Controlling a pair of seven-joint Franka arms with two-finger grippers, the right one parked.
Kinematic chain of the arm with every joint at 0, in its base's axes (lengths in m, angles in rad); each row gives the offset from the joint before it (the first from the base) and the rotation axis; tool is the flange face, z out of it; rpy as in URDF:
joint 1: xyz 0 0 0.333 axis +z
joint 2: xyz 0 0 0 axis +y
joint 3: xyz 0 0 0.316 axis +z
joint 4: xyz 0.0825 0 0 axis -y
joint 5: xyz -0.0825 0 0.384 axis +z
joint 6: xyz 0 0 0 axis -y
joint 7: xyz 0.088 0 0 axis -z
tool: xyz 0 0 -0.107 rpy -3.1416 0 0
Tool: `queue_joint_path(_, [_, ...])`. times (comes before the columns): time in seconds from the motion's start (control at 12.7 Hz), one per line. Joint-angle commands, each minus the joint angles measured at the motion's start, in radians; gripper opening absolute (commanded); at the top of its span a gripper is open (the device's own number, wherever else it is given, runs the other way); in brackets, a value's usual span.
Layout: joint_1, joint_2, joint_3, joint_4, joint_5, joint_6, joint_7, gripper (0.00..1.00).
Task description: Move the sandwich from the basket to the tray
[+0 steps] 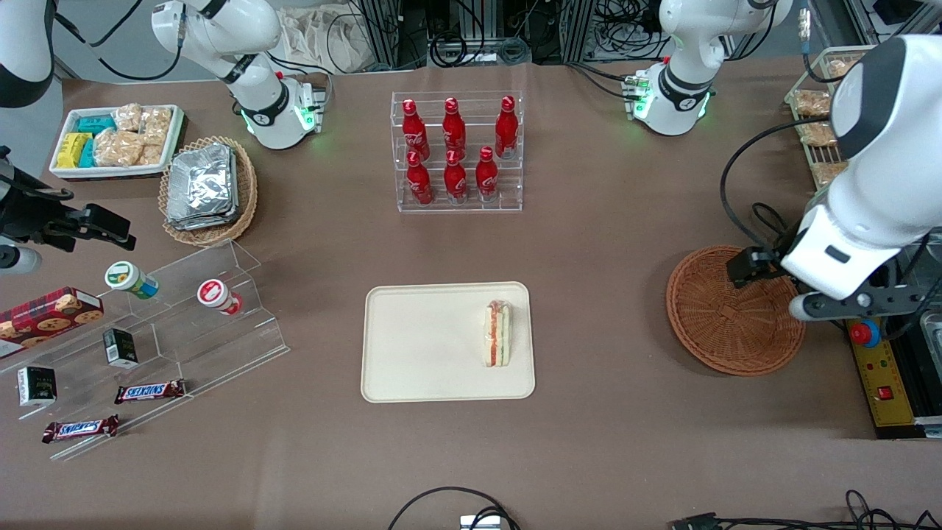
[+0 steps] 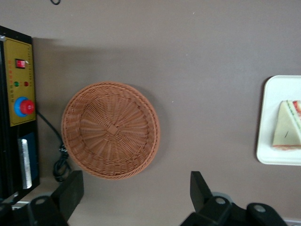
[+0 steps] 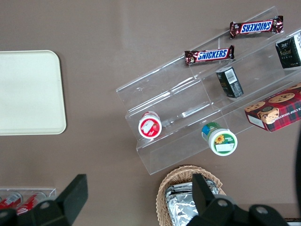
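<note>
The sandwich [image 1: 497, 333] lies on the cream tray [image 1: 412, 353], near the tray edge closest to the working arm; its layered filling faces up. The left wrist view shows it too [image 2: 287, 126], near the middle of the tray's edge. The reddish-brown basket [image 1: 728, 324] is empty and stands toward the working arm's end of the table; it also shows in the left wrist view [image 2: 110, 129]. My left gripper [image 1: 747, 269] hovers above the basket's rim, open and empty, with its fingers [image 2: 70, 188] spread wide over bare table beside the basket.
A clear rack of red bottles [image 1: 456, 151] stands farther from the front camera than the tray. A stepped acrylic stand [image 1: 184, 324] with snacks, a tan basket of foil packets [image 1: 210, 188] and a white snack bin [image 1: 118, 140] lie toward the parked arm's end. A control box [image 1: 879, 361] sits beside the basket.
</note>
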Motion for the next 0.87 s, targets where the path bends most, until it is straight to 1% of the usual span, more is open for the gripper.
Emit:
queue_joint_path(0.0, [-0.031, -0.129, 0.093, -0.116, -0.060, 0.001, 0.099, 1.00])
queue_joint_path(0.16, [-0.029, -0.190, 0.127, -0.161, -0.092, 0.001, 0.170, 1.00])
queue_joint_path(0.32, [-0.018, -0.247, 0.132, -0.199, -0.114, -0.008, 0.185, 1.00])
queue_joint_path(0.47, [-0.018, -0.298, 0.162, -0.222, -0.150, -0.024, 0.193, 1.00])
queue_joint_path(0.63, [-0.017, -0.335, 0.174, -0.239, -0.152, -0.038, 0.266, 1.00])
queue_joint_path(0.79, [-0.017, -0.340, 0.191, -0.233, -0.152, -0.068, 0.302, 1.00])
